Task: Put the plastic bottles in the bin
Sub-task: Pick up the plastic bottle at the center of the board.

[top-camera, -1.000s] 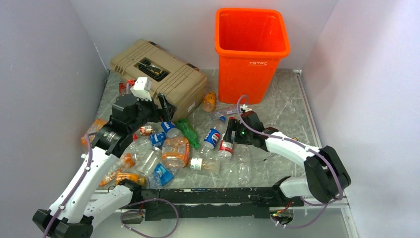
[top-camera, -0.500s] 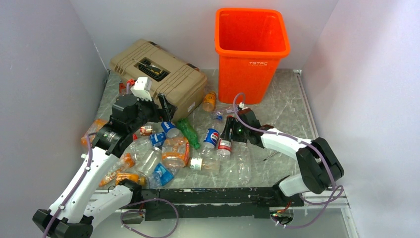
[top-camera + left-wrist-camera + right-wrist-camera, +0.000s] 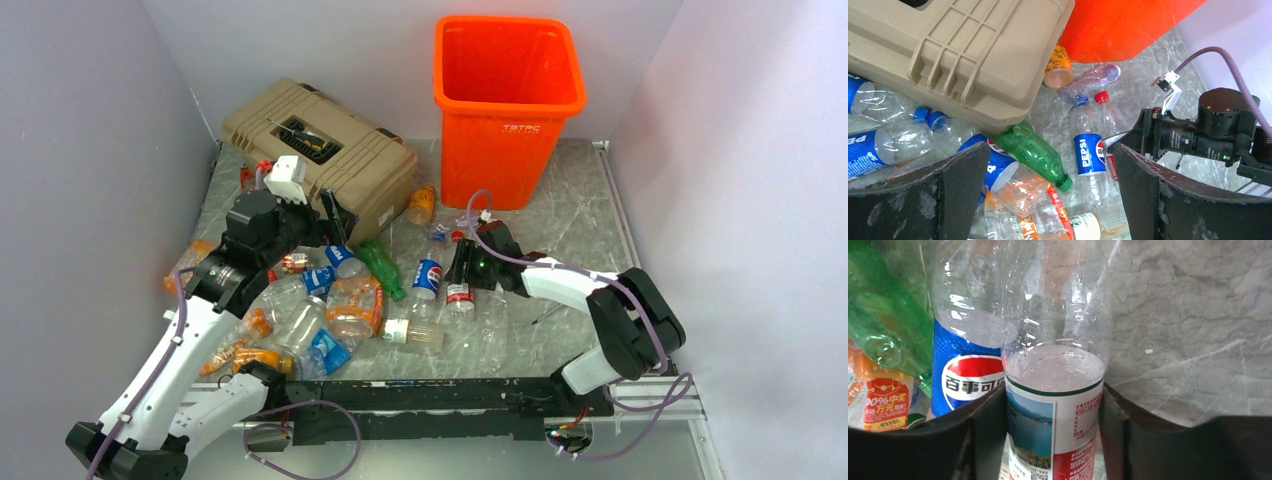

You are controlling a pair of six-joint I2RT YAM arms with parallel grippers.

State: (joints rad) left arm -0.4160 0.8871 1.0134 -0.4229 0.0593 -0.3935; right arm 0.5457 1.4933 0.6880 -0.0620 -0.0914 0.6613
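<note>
Nearest the arm bases, a heap of crushed clear and orange-labelled plastic bottles (image 3: 290, 330) lies on the grey marble tabletop (image 3: 570, 220) at the left. A clear bottle with a white label (image 3: 412, 333) lies just right of the heap.

A little farther out, the right hand (image 3: 1050, 400) is clenched on a clear plastic bottle with a red-and-white label (image 3: 1053, 435). The wrist view shows a finger pressed against each side of the label. The bottle sits low over the tabletop, and I cannot tell whether it has lifted clear. Just beside it lie a blue-labelled Pepsi bottle (image 3: 428, 277) and a green plastic bottle (image 3: 380, 265).

The left hand (image 3: 1050, 165) hangs over the heap with its fingers spread wide, released and grasping nothing.

Beyond that sits the tan ribbed toolbox (image 3: 320, 150), with a small orange bottle (image 3: 422, 205) between it and the bin. At the far edge stands the tall bright orange plastic bin (image 3: 510, 150), well apart from the gripped bottle. No bottle shows in the part of its inside that can be seen.

The task looks barely begun. One bottle is in hand with the carry and drop to come, and well over a dozen bottles are left on the tabletop.
</note>
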